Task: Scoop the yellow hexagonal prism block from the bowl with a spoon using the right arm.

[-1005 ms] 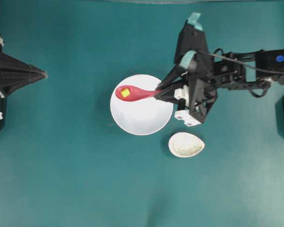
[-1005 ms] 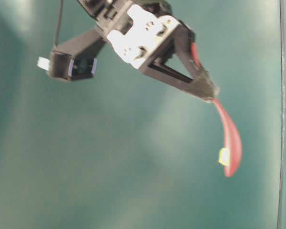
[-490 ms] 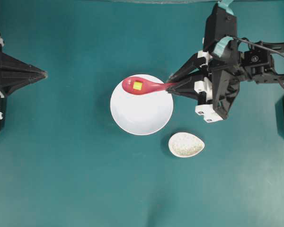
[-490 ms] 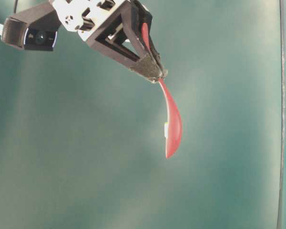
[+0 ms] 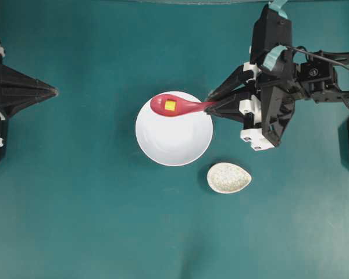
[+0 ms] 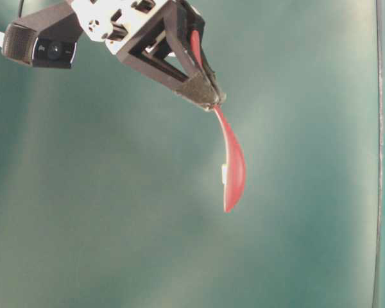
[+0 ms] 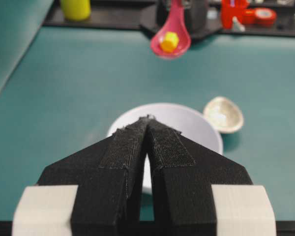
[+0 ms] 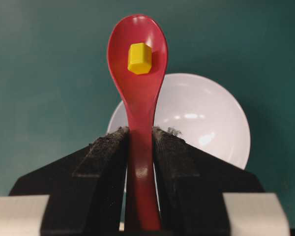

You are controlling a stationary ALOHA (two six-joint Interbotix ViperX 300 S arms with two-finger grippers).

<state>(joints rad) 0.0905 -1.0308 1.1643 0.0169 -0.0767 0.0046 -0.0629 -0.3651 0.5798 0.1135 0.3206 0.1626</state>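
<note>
My right gripper (image 5: 210, 106) (image 8: 140, 131) is shut on the handle of the pink-red spoon (image 5: 175, 106) (image 8: 138, 73). The spoon is held slanting down toward its scoop in the air above the far rim of the white bowl (image 5: 174, 136) (image 8: 206, 118). The yellow hexagonal prism block (image 5: 170, 105) (image 8: 139, 58) rests in the spoon's scoop, also visible in the left wrist view as the block (image 7: 169, 42) in the spoon (image 7: 170, 37). The table-level view shows the spoon (image 6: 233, 167) edge-on under the right gripper (image 6: 208, 99). My left gripper (image 5: 54, 91) (image 7: 148, 119) is shut and empty at the left edge.
A small speckled cream egg-shaped spoon rest (image 5: 228, 178) (image 7: 223, 114) lies on the teal table just right of and nearer than the bowl. The right arm's body (image 5: 279, 87) hangs over the table's far right. A yellow cylinder (image 7: 75, 8) and red items (image 7: 241, 12) stand beyond the table.
A second ago the spoon hung lower over the bowl; the right arm lifted it and drew it right and back, and it has held still for the last half second. The left arm stayed put.
</note>
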